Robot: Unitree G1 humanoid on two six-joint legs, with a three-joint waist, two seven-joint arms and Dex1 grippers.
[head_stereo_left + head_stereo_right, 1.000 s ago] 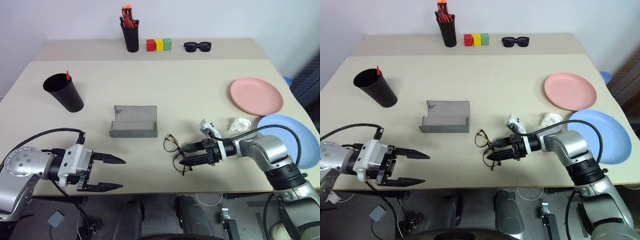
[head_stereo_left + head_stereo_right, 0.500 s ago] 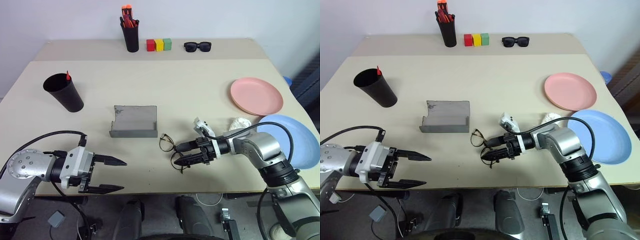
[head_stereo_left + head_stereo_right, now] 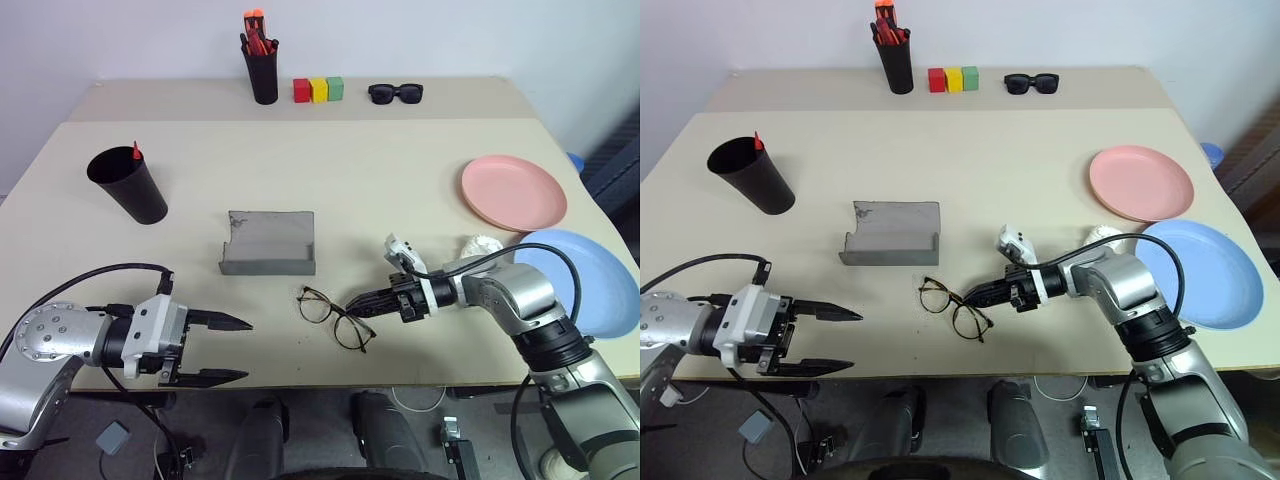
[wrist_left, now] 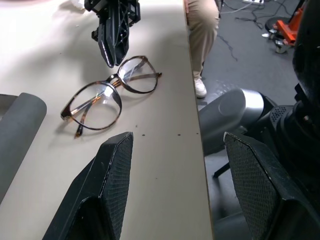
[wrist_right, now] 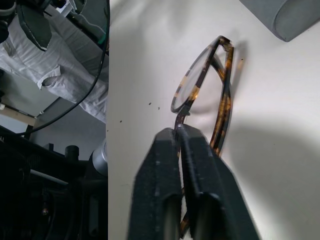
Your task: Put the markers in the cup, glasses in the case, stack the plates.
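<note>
Right gripper clamped on the thin wire-framed round-lensed glasses near the beige table's front edge; left gripper empty and spread. Grey hard-shell case empty; pink plate and blue plate unstacked.

The glasses lie on the table just in front of the case, cup far left.

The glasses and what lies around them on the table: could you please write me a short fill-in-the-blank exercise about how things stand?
1. The right gripper is shut on the rim of the ____.
2. The case lies ____, lid up.
3. A red tip shows in the black ____, on the table's left.
4. The pink plate and blue plate are not yet ____.

Missing words: glasses; open; cup; stacked
</note>
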